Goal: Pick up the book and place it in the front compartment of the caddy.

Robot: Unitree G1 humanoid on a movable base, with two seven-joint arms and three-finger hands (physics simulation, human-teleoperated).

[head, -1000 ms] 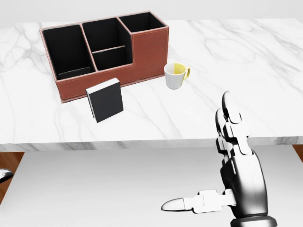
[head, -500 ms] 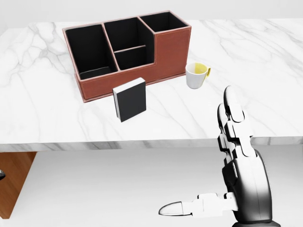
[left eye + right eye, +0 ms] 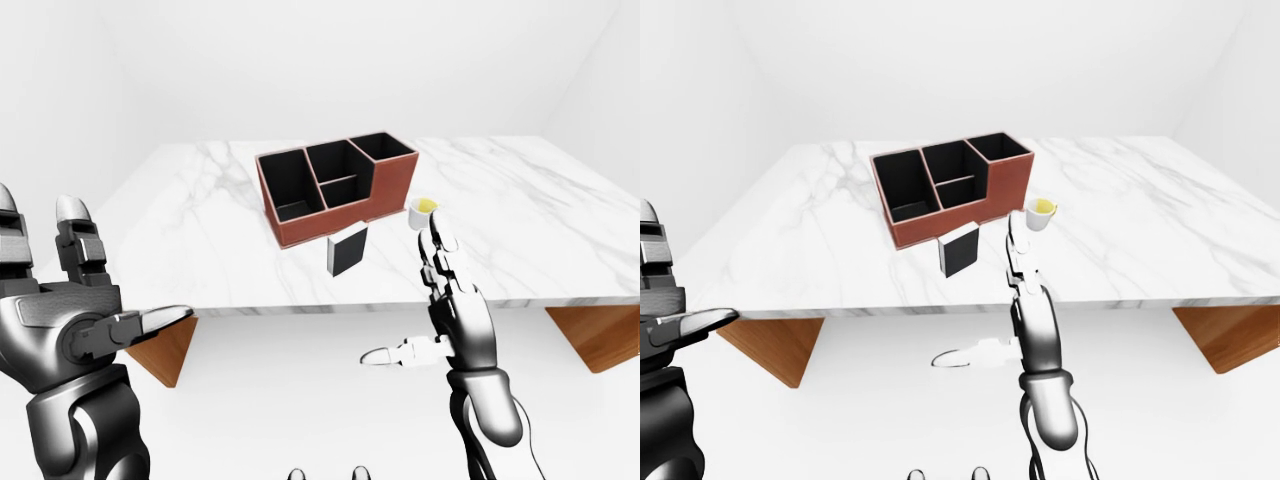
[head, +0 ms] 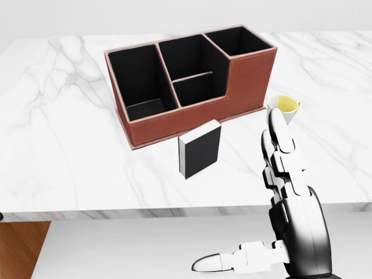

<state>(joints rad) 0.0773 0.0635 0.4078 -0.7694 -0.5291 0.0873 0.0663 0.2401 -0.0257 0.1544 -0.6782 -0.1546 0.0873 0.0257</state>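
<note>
My right hand [image 4: 290, 215] is raised below the near edge of the white marble surface [image 4: 70, 151], fingers [image 4: 282, 145] straight and spread, thumb stretched out to the left. It holds nothing.

My left hand [image 3: 70, 320] shows in both eye views, low at the left and well away from everything on the surface. Its fingers are likewise open and empty.

The book [image 4: 200, 149], dark-covered with a pale page edge, stands upright on the surface, up and to the left of my right fingertips and clear of them. Nothing touches it.

Just beyond the book sits the caddy [image 4: 192, 113], a reddish-brown box with black compartments. Its long low wall faces the book, close to it; I cannot tell whether they touch.

A white mug [image 4: 285, 107] with a yellow inside stands right of the caddy, directly above my right fingertips in the head view, partly hidden behind them.
</note>
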